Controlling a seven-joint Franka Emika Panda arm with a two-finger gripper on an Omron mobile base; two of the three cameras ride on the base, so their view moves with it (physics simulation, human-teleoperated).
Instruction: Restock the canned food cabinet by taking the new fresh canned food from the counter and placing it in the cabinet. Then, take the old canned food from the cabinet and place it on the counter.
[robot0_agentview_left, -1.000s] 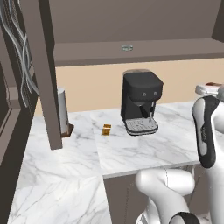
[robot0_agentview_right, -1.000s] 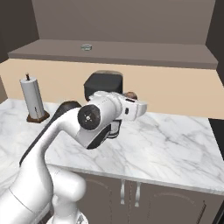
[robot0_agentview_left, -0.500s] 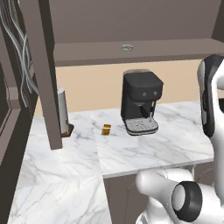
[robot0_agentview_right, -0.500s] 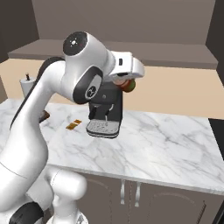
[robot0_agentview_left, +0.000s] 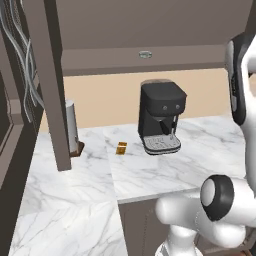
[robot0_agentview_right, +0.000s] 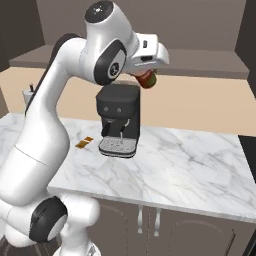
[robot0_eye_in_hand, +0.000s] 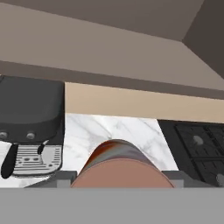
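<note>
Right base view: gripper (robot0_agentview_right: 148, 75) clamped on red can (robot0_agentview_right: 146, 79), held tilted above coffee machine (robot0_agentview_right: 118, 118), level with cabinet (robot0_agentview_right: 200, 62) shelf; silver tin (robot0_agentview_left: 145, 54) lay on shelf.

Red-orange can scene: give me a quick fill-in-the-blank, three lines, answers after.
1. The small red-orange cylindrical can is held in the robot's ____.
2. The low flat silver-grey tin sits on the taupe cabinet's ____.
3. The black coffee machine stands on the white marble ____.

Answers: claw; shelf; counter
</note>
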